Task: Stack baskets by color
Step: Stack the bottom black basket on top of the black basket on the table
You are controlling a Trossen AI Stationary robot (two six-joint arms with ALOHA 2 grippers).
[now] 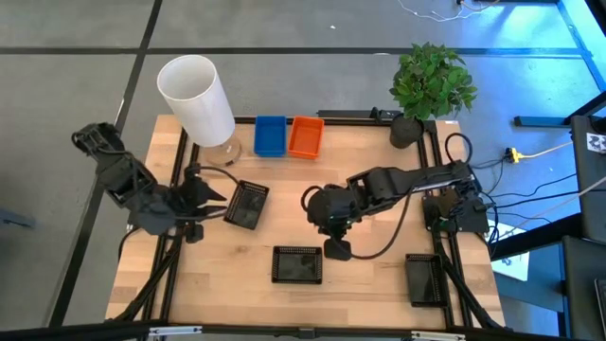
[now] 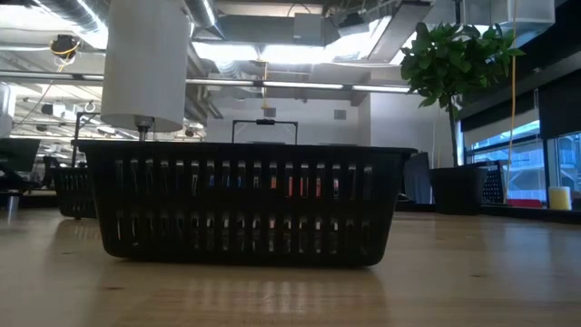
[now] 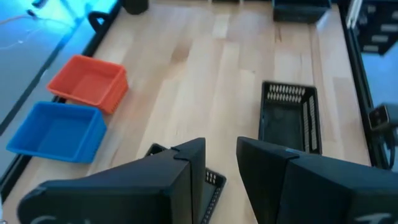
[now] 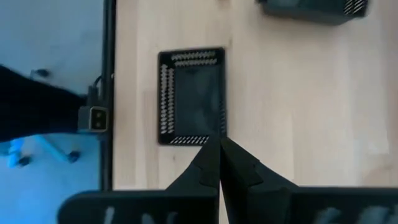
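Three black baskets rest bottom-down on the wooden table: one at left centre point(image 1: 248, 205), one near the front edge point(image 1: 297, 264) point(image 4: 191, 96) and one at the front right point(image 1: 426, 279). A blue basket point(image 1: 270, 135) and an orange basket point(image 1: 305, 136) sit side by side at the far edge. My left gripper point(image 1: 216, 204) point(image 3: 221, 165) is open, slanting down above the left edge of the left-centre basket point(image 3: 214, 182); I see no contact. My right gripper point(image 1: 338, 251) point(image 4: 219, 149) is shut and empty, pointing down over bare table just right of the front basket.
A tall white cylinder point(image 1: 196, 99) stands at the far left, close behind the left-centre basket. A potted plant point(image 1: 431, 85) stands at the far right corner. Black rails run along the table's edges. Bare wood point(image 1: 379, 275) lies between the front and front-right baskets.
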